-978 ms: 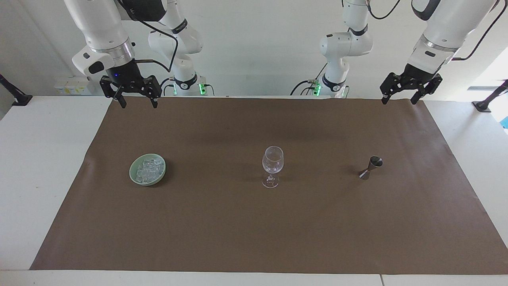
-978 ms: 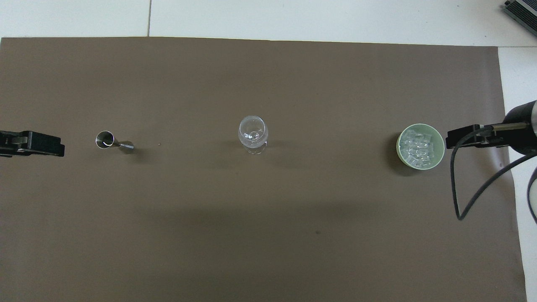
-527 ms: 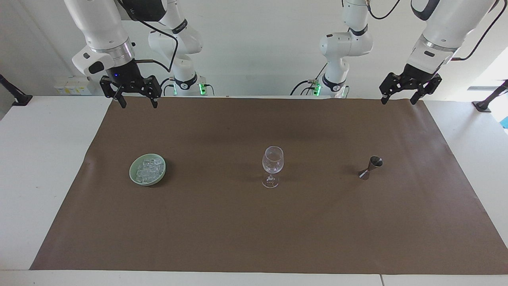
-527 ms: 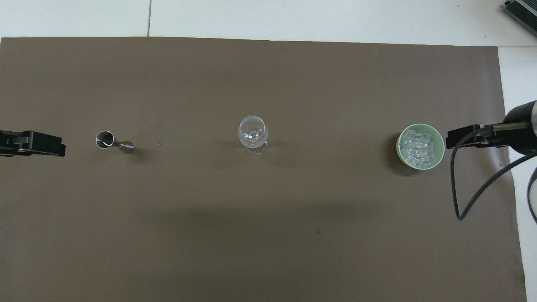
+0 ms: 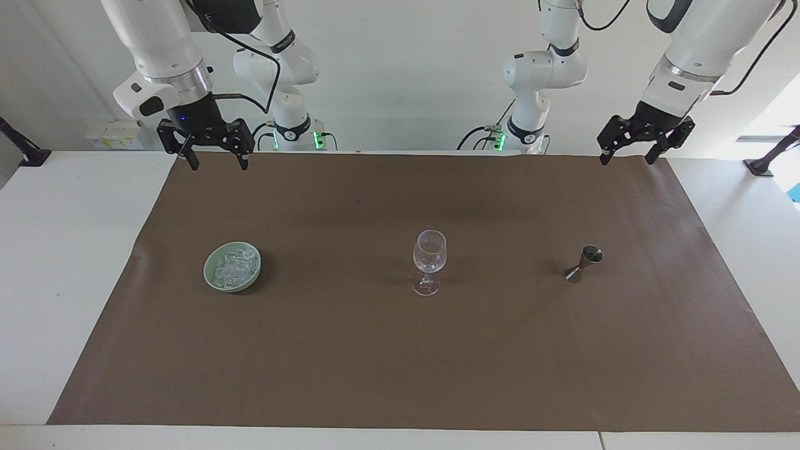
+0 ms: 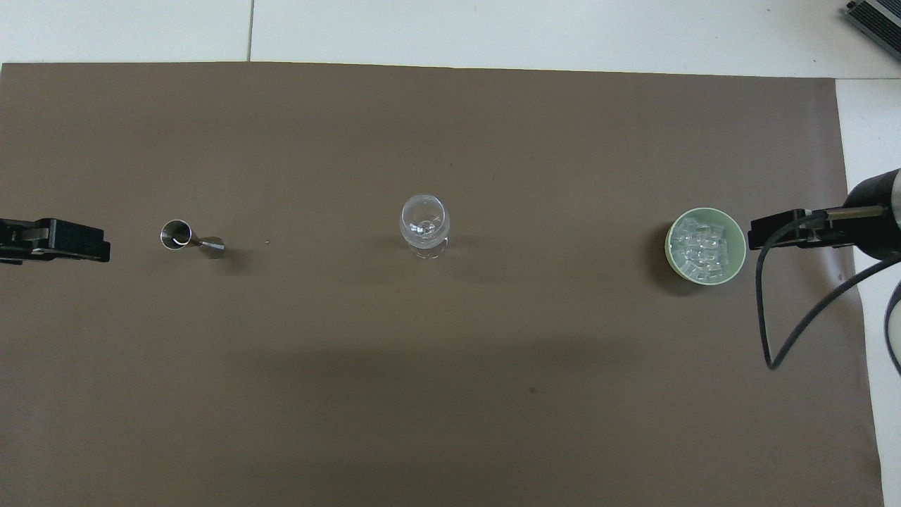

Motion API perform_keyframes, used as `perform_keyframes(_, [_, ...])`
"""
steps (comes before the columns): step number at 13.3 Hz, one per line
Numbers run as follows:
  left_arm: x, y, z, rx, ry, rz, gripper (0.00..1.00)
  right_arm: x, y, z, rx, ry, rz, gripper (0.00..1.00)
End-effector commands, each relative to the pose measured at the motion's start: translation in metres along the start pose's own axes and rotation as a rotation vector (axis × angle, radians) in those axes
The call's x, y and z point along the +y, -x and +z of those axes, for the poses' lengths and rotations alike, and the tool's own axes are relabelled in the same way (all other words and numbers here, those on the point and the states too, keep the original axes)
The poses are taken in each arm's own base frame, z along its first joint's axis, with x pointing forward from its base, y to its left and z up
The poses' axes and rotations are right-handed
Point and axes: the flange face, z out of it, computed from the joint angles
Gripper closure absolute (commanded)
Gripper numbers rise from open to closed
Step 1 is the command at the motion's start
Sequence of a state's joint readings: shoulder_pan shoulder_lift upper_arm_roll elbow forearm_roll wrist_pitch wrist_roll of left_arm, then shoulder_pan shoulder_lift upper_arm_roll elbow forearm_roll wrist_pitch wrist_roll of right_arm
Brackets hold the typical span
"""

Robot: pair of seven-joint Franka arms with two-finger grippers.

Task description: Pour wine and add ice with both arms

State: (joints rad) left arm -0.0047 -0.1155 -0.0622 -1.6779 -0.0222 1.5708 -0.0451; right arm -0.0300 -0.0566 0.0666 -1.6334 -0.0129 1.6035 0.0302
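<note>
Ice [image 5: 232,267] heaped in green bowl [image 5: 211,279] toward right arm's end of bench, wine glass [image 5: 429,260] mid-mat, jigger [image 5: 584,263] toward left arm's end, left tool [image 5: 627,157] and right tool [image 5: 216,163] both released, raised over opposite ends of mat, holding nothing

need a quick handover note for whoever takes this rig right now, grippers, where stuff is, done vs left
Left gripper: open, empty, raised over the mat's end by the measuring cup.
Right gripper: open, empty, raised over the mat's end by the bowl.
Ice sits in the green bowl toward the right arm's end; wine glass upright mid-mat, looks empty; metal measuring cup toward the left arm's end.
Done: nothing.
Left: pour, add ice.
</note>
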Motion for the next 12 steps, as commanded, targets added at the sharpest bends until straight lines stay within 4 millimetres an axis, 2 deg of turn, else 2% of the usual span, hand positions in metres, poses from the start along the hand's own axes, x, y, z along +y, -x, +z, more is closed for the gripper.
perform_keyframes(1, [-0.005,0.002,0.010,-0.050,0.005,-0.030,0.00,0.000,0.007,-0.001,-0.001,0.001,-0.018,0.00])
perform_keyframes(4, [-0.020,-0.004,0.022,-0.079,0.035,-0.121,0.00,0.001,0.007,-0.001,-0.001,0.003,-0.018,0.00])
perform_keyframes(5, [-0.026,-0.005,0.025,-0.092,0.067,-0.189,0.00,0.001,0.007,-0.002,0.001,0.003,-0.018,0.00])
perform_keyframes(7, [-0.025,-0.011,0.037,-0.132,0.103,-0.386,0.00,0.001,0.007,-0.001,-0.001,0.003,-0.018,0.00])
perform_keyframes(12, [-0.060,-0.012,0.073,-0.231,0.164,-0.731,0.00,0.000,0.007,-0.001,-0.001,0.001,-0.018,0.00])
